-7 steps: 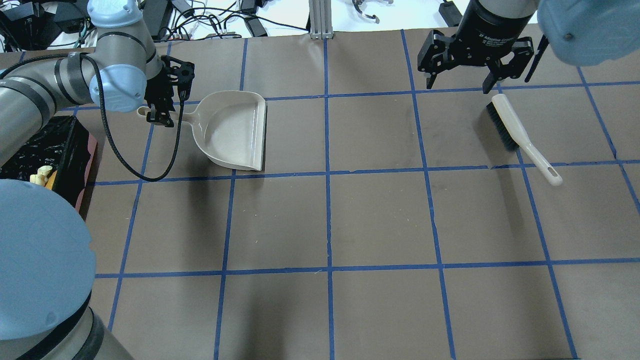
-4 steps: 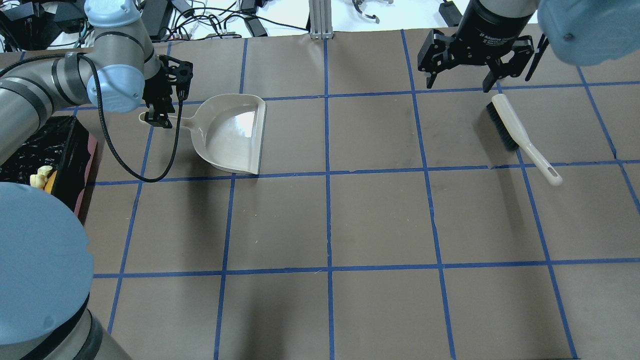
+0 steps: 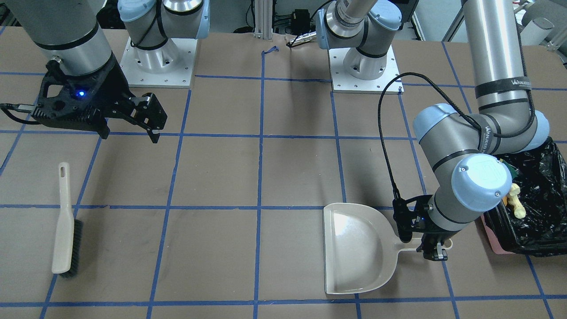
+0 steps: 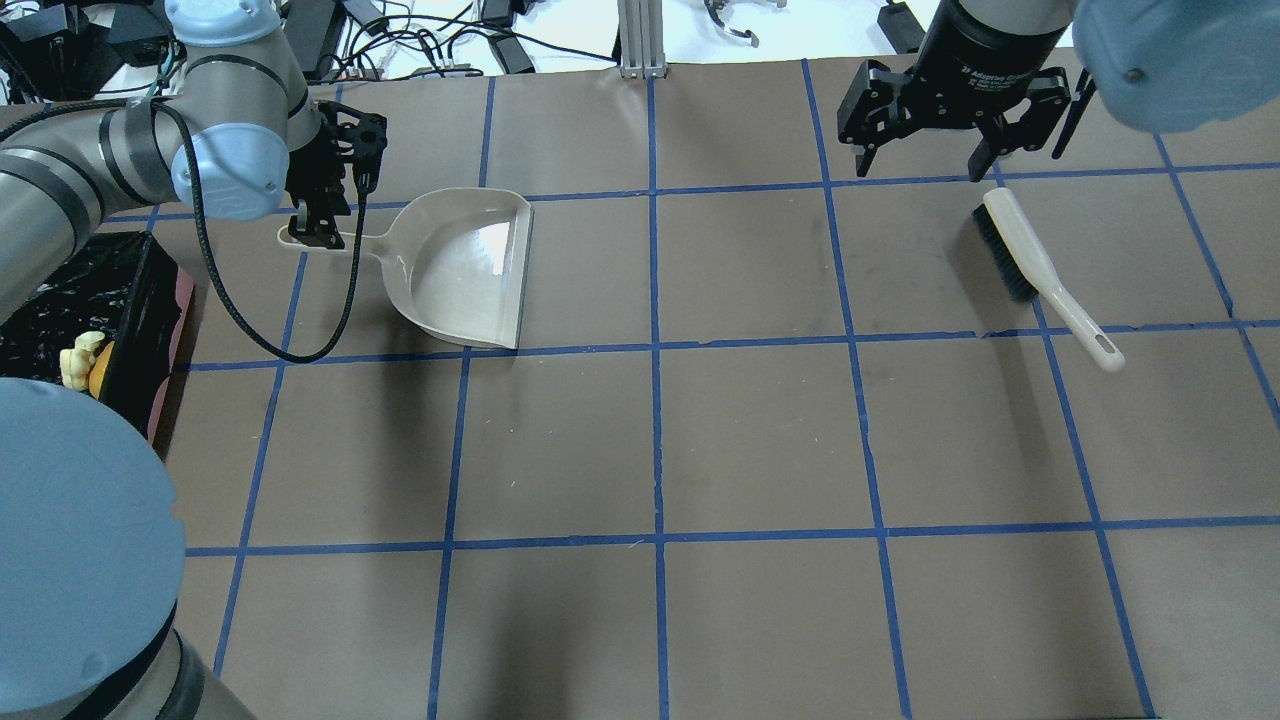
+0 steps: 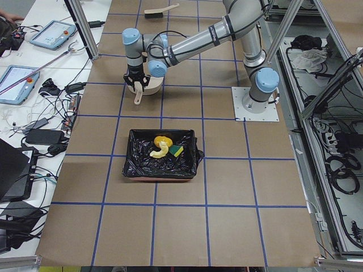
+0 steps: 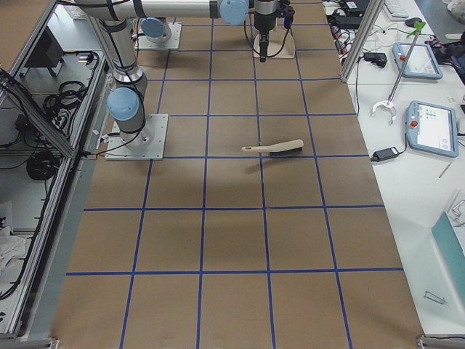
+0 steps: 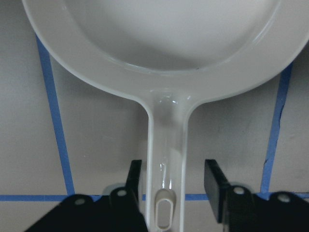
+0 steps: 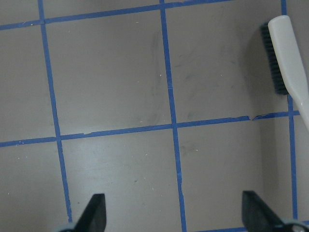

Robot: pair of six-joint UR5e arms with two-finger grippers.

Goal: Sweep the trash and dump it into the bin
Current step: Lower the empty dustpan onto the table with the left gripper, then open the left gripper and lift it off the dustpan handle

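Front view: the dustpan (image 3: pixel 354 248) lies flat and empty on the surface (image 3: pixel 212 177), near the bin (image 3: pixel 538 186). The left tool (image 3: pixel 436 252) sits over the end of the pan's handle. A croissant piece (image 3: pixel 514 201) shows on the bin's black liner. The right tool (image 3: pixel 128 132) hangs spread and empty, well apart from the brush (image 3: pixel 64 226).

Overhead: the pan's mouth points away from the bin. The right tool is high above and to one side of the brush head, not touching it.

Left-end view: all the trash is in the bin. The lump (image 5: pixel 161 139), croissant piece and sponge (image 5: pixel 177 151) are bunched together mid-liner. We judge the dump done.

Right-end view: the brush lies on its own.

Left wrist: the fingers (image 7: pixel 215 181) are released and straddle the handle (image 7: pixel 166 140), one almost touching it, the other clear. We read the step as leaving the pan. To do it well, centre the tool first, then rise straight up so the close finger does not drag the pan.

Right wrist: jaws wide, only bare surface between them.
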